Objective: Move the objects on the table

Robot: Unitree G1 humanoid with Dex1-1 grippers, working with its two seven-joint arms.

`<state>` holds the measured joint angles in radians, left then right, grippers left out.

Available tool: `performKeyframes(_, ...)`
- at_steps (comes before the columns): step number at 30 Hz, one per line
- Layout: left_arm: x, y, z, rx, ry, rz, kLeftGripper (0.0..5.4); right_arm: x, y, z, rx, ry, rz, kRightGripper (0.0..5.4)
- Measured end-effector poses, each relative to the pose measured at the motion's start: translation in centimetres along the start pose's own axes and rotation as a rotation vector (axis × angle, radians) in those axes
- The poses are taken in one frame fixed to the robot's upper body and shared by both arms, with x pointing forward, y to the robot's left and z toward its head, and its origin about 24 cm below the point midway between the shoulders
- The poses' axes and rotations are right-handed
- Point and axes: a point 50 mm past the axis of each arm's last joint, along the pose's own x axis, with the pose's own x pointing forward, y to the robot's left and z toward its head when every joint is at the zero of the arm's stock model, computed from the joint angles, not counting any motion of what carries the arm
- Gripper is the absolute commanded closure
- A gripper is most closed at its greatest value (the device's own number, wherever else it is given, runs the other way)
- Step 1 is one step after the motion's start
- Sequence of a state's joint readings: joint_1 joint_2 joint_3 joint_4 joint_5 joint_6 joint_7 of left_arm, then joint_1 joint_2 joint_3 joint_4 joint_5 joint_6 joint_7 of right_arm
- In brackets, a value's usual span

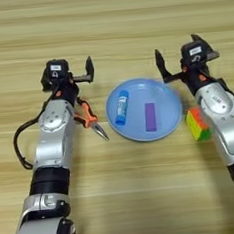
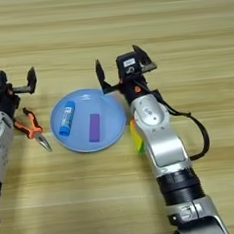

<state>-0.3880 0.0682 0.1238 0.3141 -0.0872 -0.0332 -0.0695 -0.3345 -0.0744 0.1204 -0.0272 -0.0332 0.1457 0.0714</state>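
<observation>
A short blue tube with a white band [image 1: 121,107] and a flat purple block [image 1: 150,117] lie side by side in a light-blue plate [image 1: 168,95] at the middle of the table [image 1: 111,24]. The multicoloured puzzle cube [image 1: 197,124] sits on the wood just right of the plate, below my right forearm and half hidden by it in the right eye view. My right gripper [image 1: 177,47] hovers open and empty above the plate's far right rim. Left of the plate's far edge, my left gripper [image 1: 73,68] is open and empty too.
Orange-handled pliers [image 1: 92,122] lie on the table between my left forearm and the plate, tips pointing toward the near side. A black cable [image 1: 18,145] loops out beside my left arm.
</observation>
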Motion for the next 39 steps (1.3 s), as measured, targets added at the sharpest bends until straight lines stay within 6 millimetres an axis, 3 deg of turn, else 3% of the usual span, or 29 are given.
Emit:
performKeyframes(8,0.0,0.0,0.0,-0.001,-0.005,0.004,0.03,0.6,3.2,-1.5,0.102,0.111,0.116,0.0)
performKeyframes(24,0.0,-0.5,0.0,-0.014,-0.007,0.011,0.03,1.0,6.2,-3.4,0.381,0.443,0.322,0.0)
performKeyframes(39,0.0,-0.5,0.1,-0.014,-0.01,0.013,0.03,0.1,8.8,-4.2,0.396,0.532,0.447,0.0)
